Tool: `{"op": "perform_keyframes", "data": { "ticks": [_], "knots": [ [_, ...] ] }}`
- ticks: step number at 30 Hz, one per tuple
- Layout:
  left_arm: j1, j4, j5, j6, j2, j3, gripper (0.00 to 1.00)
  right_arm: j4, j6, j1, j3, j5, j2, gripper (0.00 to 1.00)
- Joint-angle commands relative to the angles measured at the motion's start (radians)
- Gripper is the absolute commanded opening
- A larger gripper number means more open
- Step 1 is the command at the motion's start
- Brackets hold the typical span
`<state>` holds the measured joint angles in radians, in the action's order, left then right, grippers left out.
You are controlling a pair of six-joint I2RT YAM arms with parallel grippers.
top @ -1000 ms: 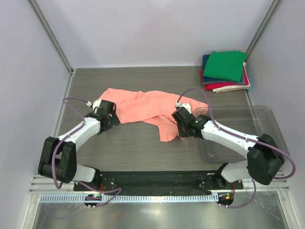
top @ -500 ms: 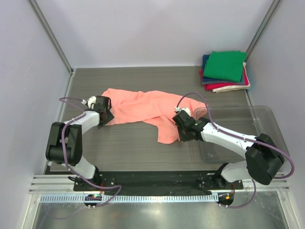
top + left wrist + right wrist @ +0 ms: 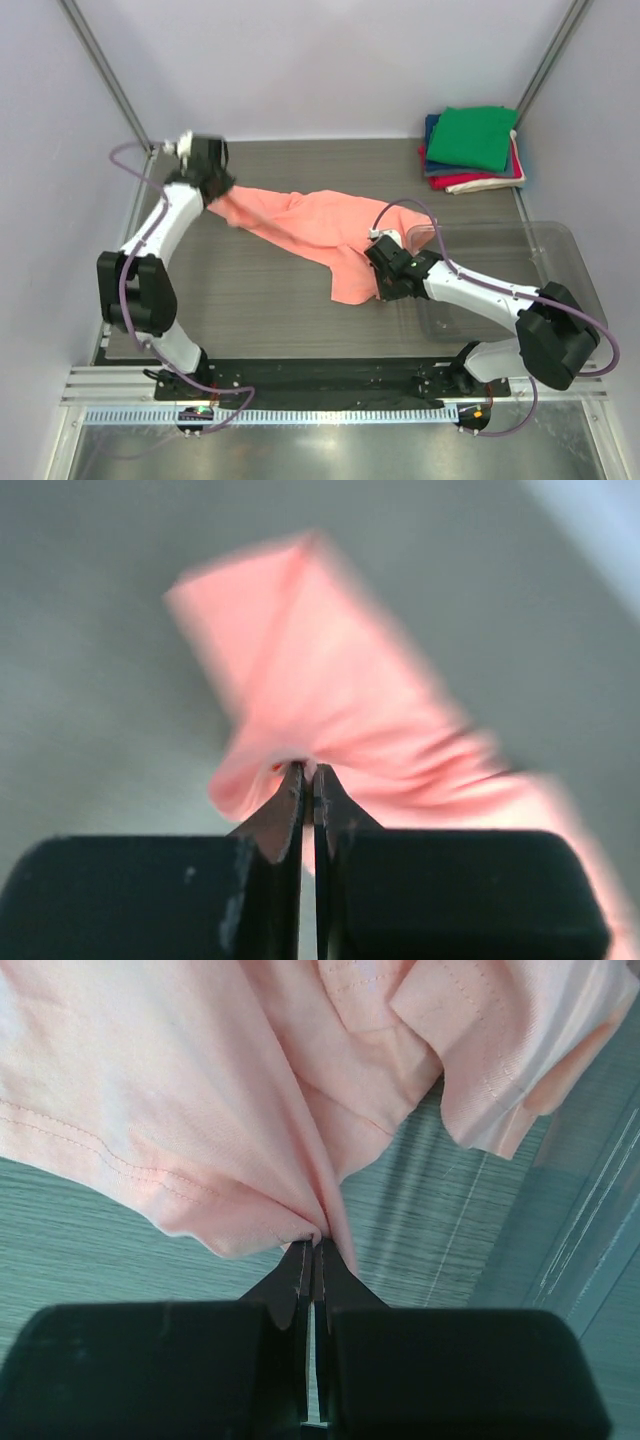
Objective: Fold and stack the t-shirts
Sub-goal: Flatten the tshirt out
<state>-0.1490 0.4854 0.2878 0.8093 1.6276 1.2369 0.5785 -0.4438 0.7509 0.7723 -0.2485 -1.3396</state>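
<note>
A crumpled salmon-pink cotton t-shirt (image 3: 300,222) stretches in a rumpled diagonal band across the dark wood-grain table (image 3: 250,300), running from the far-left corner toward the centre. It is unfolded and bunched along its length.

At the far-left end the left gripper (image 3: 308,775) is clenched on a fold of the pink cloth. The blurred wrist view shows the fabric drawn to a point between shut jaws. Near the centre the right gripper (image 3: 312,1248) is likewise pinched tight on a gathered edge beside a stitched hem, just beside the rim of the clear plastic tray (image 3: 560,262).

A finished stack of folded shirts (image 3: 472,150), green on top, waits at the far-right corner, well apart from the work.

The step in hand appears to be spreading the garment flat before any fold. Doing it well likely means drawing the two pinched points apart evenly until the wrinkles drop out, without straining the soft knit. The cloth should settle on open table short of the tray. Which corners or seams are held cannot be told from these views, so a re-grip at matching hem or shoulder points may be needed.
</note>
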Motion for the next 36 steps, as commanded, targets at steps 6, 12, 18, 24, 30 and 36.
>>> {"op": "perform_keyframes", "data": {
  "ticks": [6,12,18,24,30,36],
  "knots": [
    [0.022,0.509,-0.161,-0.117,0.86,1.727,0.59,-0.003,-0.009,0.004,0.024,0.02,0.034,0.01],
    [0.081,0.079,-0.262,-0.107,0.533,0.839,1.0,0.017,-0.036,0.002,0.012,0.026,0.099,0.01],
    [0.112,0.027,-0.154,-0.148,0.293,0.419,1.0,0.018,-0.013,0.004,0.021,0.038,0.059,0.01],
    [0.127,0.03,-0.059,-0.159,0.226,0.276,0.96,0.012,-0.003,0.004,0.038,0.049,0.037,0.01],
    [0.144,-0.001,0.007,-0.124,0.212,0.154,0.83,0.007,0.008,0.004,0.027,0.054,0.04,0.01],
    [0.212,-0.067,-0.042,-0.096,0.256,0.121,0.81,-0.002,0.022,0.004,0.007,0.06,0.033,0.01]
  ]
}}
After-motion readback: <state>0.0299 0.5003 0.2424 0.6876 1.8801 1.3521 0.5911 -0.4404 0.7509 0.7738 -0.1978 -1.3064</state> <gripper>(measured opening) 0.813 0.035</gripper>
